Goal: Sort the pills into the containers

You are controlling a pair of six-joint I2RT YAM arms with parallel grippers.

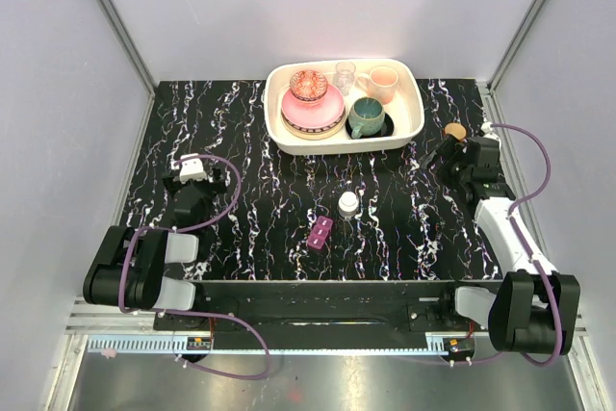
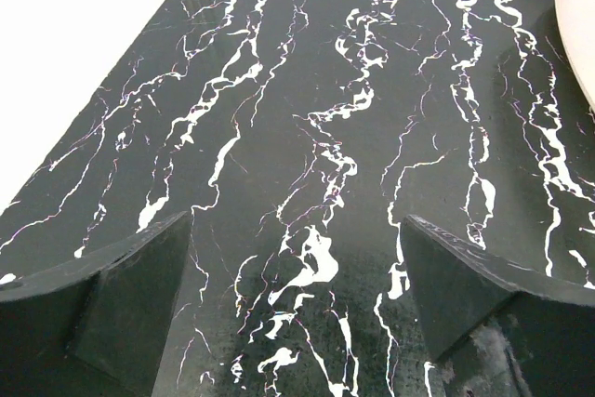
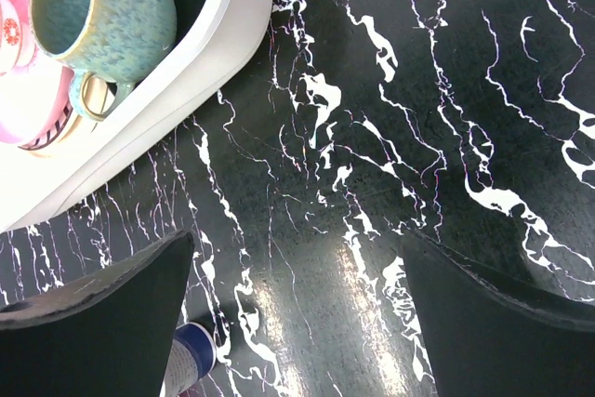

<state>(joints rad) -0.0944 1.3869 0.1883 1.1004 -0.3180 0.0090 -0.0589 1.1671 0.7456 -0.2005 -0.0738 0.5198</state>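
The magenta-purple pill box [image 1: 320,232] lies on the black marbled table near the front middle. A white-capped bottle [image 1: 347,203] stands just behind it to the right; its lower part shows in the right wrist view [image 3: 191,356]. No pills show in any view. My left gripper [image 1: 195,176] is open and empty over bare table at the left, its fingers [image 2: 139,295] spread wide. My right gripper [image 1: 449,155] is open and empty at the right, near the tray's right end, fingers [image 3: 112,323] wide apart.
A cream tray [image 1: 409,130] at the back middle holds pink stacked bowls, a teal mug [image 3: 98,16], a peach cup and a small glass. A small brown orange-lidded jar [image 1: 454,131] stands right of the tray, by my right gripper.
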